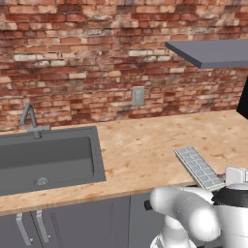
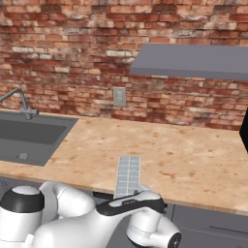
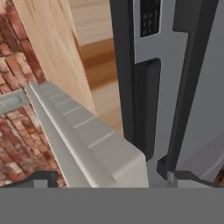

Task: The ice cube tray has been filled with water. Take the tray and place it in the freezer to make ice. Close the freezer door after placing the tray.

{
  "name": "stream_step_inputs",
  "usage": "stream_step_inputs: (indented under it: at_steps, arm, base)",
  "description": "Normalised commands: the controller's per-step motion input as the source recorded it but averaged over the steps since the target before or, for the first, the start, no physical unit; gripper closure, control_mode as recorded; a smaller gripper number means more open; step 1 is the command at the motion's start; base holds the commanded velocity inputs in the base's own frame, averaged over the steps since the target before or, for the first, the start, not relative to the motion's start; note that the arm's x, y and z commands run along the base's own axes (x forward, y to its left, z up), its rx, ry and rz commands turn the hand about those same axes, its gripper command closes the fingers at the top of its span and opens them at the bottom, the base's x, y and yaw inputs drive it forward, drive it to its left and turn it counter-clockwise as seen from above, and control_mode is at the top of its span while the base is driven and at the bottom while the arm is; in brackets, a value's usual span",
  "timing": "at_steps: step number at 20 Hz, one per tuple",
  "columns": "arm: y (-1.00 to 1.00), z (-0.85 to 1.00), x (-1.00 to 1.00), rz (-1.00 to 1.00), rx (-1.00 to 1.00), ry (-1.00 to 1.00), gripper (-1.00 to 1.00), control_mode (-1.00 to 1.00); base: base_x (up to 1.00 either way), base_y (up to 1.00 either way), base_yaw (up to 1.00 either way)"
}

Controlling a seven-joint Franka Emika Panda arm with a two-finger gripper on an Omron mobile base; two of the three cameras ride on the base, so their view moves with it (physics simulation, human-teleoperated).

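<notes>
I see the ice cube tray above the counter's front edge; my gripper holds it, jaws clamped on it.

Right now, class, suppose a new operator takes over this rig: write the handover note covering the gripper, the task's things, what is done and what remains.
Gripper: closed on the near end of the ice cube tray, holding it.
Ice cube tray: held in the gripper above the wooden counter's front edge, right of the sink, just ahead of the arm.
Freezer door: not in view; open or shut, I cannot tell.
Done: tray gripped and lifted.
Left: carry the tray to the freezer, place it inside, shut the door.
</notes>
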Motion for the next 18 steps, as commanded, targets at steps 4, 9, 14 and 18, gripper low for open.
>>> stream_step_inputs:
  at_steps: [4,9,14,18]
  arm:
    - [0.00,-0.07,0.17,0.00,0.00,0.00,-1.00,-1.00]
    - [0.00,-0.03,0.17,0.00,0.00,0.00,-1.00,-1.00]
    - [0.00,0.00,0.12,0.00,0.00,-0.01,-1.00,-1.00]
    - [0.04,0.00,0.03,0.00,-0.01,-0.09,-1.00,-1.00]
  base:
    - [0.00,0.00,0.00]
    - [0.00,0.00,0.00]
    - [0.00,0.00,0.00]
    - [0.00,0.00,0.00]
